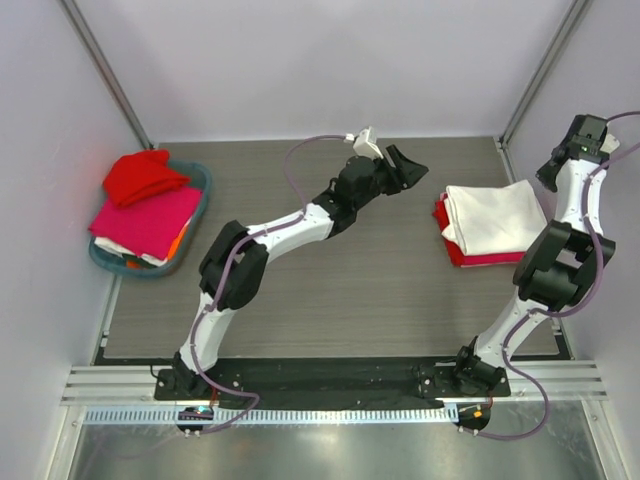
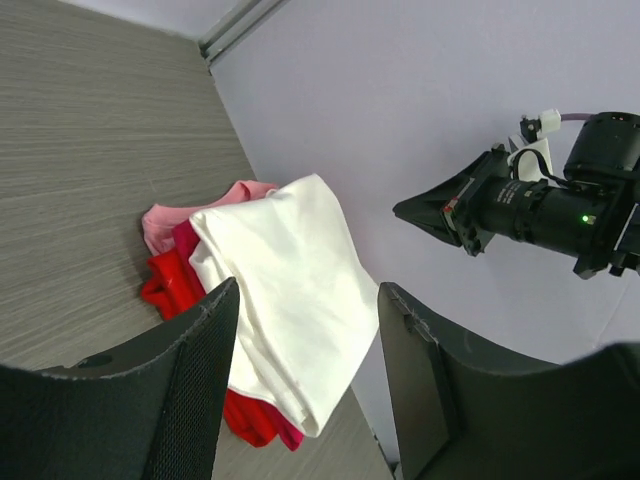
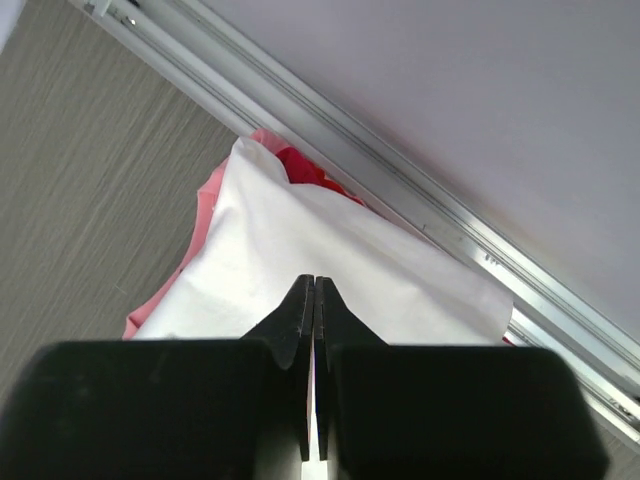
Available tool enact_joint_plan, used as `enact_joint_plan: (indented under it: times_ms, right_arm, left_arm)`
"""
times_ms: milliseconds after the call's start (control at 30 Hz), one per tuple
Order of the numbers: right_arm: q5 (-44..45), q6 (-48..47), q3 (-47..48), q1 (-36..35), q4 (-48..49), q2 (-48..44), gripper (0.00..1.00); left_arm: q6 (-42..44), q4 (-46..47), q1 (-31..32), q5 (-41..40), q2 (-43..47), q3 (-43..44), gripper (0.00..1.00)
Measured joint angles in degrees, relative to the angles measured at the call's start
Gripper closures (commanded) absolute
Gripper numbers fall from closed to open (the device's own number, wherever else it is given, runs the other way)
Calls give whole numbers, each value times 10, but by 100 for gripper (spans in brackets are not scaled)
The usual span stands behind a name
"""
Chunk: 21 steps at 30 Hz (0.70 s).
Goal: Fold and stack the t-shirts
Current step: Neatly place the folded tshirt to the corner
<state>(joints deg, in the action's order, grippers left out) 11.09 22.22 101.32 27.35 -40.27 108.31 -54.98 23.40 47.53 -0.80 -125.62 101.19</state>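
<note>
A folded white t-shirt (image 1: 495, 215) lies on top of a stack of red and pink t-shirts (image 1: 452, 245) at the right of the table. The stack also shows in the left wrist view (image 2: 290, 270) and the right wrist view (image 3: 280, 240). A red t-shirt (image 1: 140, 175) and a magenta-pink one (image 1: 145, 220) lie in the teal basket (image 1: 203, 205) at the left. My left gripper (image 1: 408, 168) (image 2: 305, 290) is open and empty, raised left of the stack. My right gripper (image 1: 546, 177) (image 3: 314, 282) is shut and empty, raised above the stack's right side.
The grey wood-grain table (image 1: 330, 290) is walled on three sides by pale panels with metal corner posts (image 1: 105, 70). The basket sits against the left wall. A metal rail (image 3: 400, 170) runs along the wall just right of the stack.
</note>
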Motion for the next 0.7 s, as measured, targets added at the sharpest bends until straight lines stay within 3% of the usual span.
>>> enact_joint_plan:
  times_ms: [200, 500, 700]
  right_arm:
    - [7, 4, -14, 3, 16, 3, 99]
    - [-1, 5, -12, -10, 30, 98, 99]
    - [87, 6, -11, -29, 23, 114, 99]
  left_arm:
    - [6, -3, -6, 15, 37, -45, 43]
    - [16, -31, -8, 27, 37, -59, 46]
    - [17, -35, -14, 39, 37, -63, 48]
